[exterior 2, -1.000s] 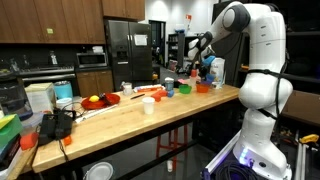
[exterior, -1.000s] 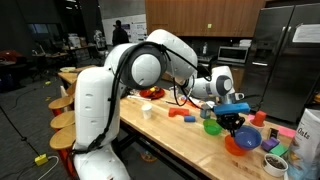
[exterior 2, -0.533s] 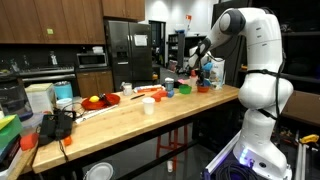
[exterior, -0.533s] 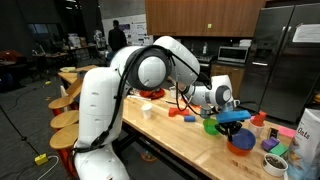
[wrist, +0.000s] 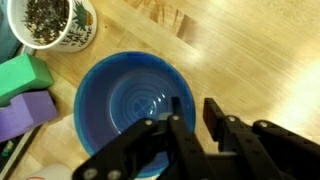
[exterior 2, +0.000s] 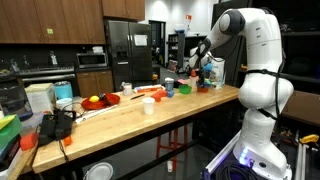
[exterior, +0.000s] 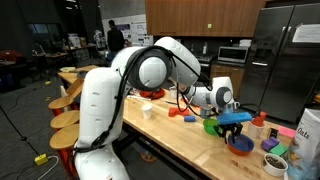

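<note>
Hand (wrist: 196, 113) over blue bowl (wrist: 120, 95)

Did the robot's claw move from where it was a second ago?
Yes. In an exterior view the gripper has come down, sitting lower against the green cup beside it and closer to the orange bowl.

Glossy white robot arm (exterior: 100, 100) built of thick, rounded segments, with dark rings where the joints meet. A thin black cable (exterior: 122, 62) loops along its outside. The wrist carries a white cylinder with a black face, then a blue fitting and a matte black two-fingered gripper (wrist: 195, 104) with blocky, angular fingers (wrist: 214, 115).
</note>
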You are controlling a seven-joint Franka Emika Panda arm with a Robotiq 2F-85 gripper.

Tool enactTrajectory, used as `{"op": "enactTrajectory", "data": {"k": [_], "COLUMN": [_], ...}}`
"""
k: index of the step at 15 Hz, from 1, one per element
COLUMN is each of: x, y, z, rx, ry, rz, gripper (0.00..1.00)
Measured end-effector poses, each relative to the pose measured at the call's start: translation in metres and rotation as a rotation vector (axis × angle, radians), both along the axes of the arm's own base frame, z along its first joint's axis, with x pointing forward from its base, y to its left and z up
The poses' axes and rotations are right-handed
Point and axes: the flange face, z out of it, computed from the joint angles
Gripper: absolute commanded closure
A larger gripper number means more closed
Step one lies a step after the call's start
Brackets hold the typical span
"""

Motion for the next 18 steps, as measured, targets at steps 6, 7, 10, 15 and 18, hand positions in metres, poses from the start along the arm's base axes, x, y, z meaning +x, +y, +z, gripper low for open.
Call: {"op": "enactTrajectory", "data": {"k": [6, 7, 10, 15, 18], "x": [-0.006, -0.007, -0.009, -0.010, -0.007], "y": [0.000, 0.000, 0.004, 0.011, 0.011], "z": [-0.004, -0.004, -0.008, -0.022, -0.028], "rx": [0.012, 0.015, 0.039, 0.112, 0.140], "ry": [0.044, 0.054, 0.082, 0.138, 0.172], "rz": [-0.018, -0.022, -0.038, -0.075, -0.088], "gripper": [0.01, 0.00, 0.00, 0.33, 0.59]}}
